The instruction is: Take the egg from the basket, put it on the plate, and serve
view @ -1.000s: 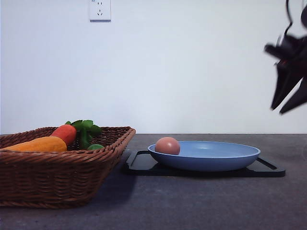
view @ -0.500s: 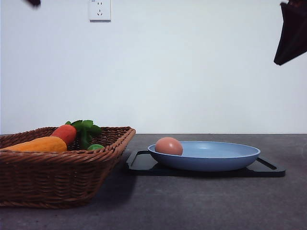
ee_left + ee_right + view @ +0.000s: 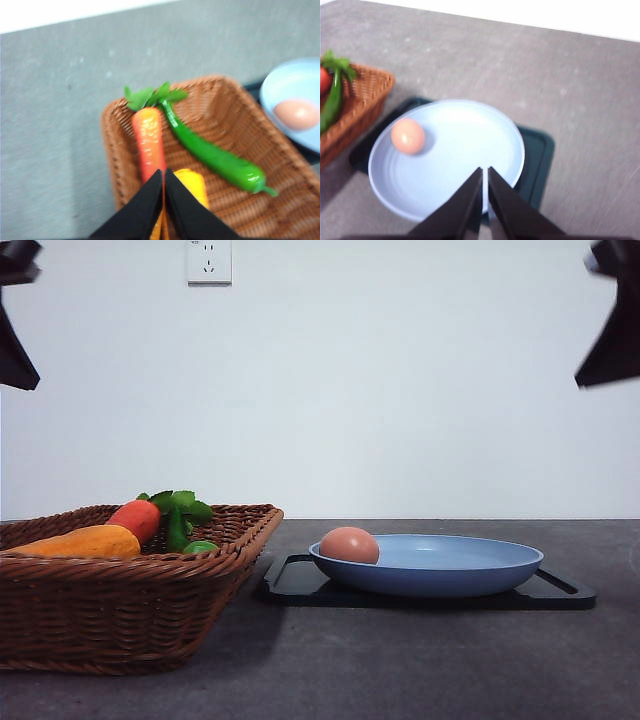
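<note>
The pinkish-brown egg (image 3: 349,544) lies in the light-blue plate (image 3: 470,575), near its left rim; the right wrist view shows the same egg (image 3: 408,135) and plate (image 3: 465,150). The brown wicker basket (image 3: 120,600) stands at the left, and from above its weave (image 3: 220,120) holds toy vegetables. My left gripper (image 3: 14,360) hangs high at the far left, over the basket, its fingers closed together (image 3: 164,175) with nothing between them. High at the far right, above the plate, my right gripper (image 3: 610,365) is also shut and empty (image 3: 485,172).
A flat black tray (image 3: 300,580) lies under the plate. In the basket are an orange carrot (image 3: 148,140), a green pepper (image 3: 215,160) and a yellow vegetable (image 3: 192,182). A wall socket (image 3: 208,260) is on the white wall behind.
The left gripper has come down into view at the upper left. The right gripper rose from mid-height to the upper right corner. The egg rocked slightly in the plate.
</note>
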Robot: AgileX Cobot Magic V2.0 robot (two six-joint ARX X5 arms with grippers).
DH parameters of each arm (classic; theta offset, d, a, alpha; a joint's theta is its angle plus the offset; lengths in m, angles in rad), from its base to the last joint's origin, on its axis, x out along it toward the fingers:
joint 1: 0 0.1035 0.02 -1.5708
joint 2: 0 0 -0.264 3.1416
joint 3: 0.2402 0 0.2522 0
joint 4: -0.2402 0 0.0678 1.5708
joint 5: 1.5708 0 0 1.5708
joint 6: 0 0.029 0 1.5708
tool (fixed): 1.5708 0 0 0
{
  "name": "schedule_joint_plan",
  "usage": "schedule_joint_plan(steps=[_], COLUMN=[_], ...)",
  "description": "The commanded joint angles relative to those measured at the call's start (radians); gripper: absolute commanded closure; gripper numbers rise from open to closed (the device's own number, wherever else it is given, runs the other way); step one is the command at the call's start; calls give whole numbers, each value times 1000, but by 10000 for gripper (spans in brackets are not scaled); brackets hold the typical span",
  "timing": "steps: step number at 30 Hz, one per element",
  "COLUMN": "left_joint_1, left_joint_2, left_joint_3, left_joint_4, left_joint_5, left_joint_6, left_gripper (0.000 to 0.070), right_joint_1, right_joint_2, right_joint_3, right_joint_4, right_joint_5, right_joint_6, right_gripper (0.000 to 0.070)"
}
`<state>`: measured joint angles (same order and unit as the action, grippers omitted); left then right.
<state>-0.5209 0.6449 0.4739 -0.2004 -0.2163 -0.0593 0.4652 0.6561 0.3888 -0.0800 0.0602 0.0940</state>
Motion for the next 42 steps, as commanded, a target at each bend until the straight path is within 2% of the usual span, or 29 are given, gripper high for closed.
schedule_joint_plan(steps=[1,18,23,26,30,33,36,42], left_joint_1=[-3,-5,2,53,193,315,409,498], left_joint_2=[-21,-46,-219,-370,-502,-556,-596,-642], left_joint_3=[3,2,2,1,-5,-33,-86,-222], left_joint_4=[28,16,-95,-130,-121,-120,-119,-114], left_joint_5=[12,12,11,12,12,28,84,156], left_joint_6=[-40,-47,-28,-5,-8,-10,-12,-21], left_gripper=[700,700,700,700,700,700,700,700], right_joint_1=[8,8,8,8,8,8,8,8], right_joint_2=[3,2,2,2,2,2,2,2], right_joint_3=[-18,-27,-27,-27,-27,-27,-27,-27], right_joint_4=[21,44,44,44,44,44,44,44], right_joint_5=[5,23,22,23,23,23,23,23], right_joint_6=[29,29,29,29,29,29,29,29], right_gripper=[700,700,700,700,700,700,700,700])
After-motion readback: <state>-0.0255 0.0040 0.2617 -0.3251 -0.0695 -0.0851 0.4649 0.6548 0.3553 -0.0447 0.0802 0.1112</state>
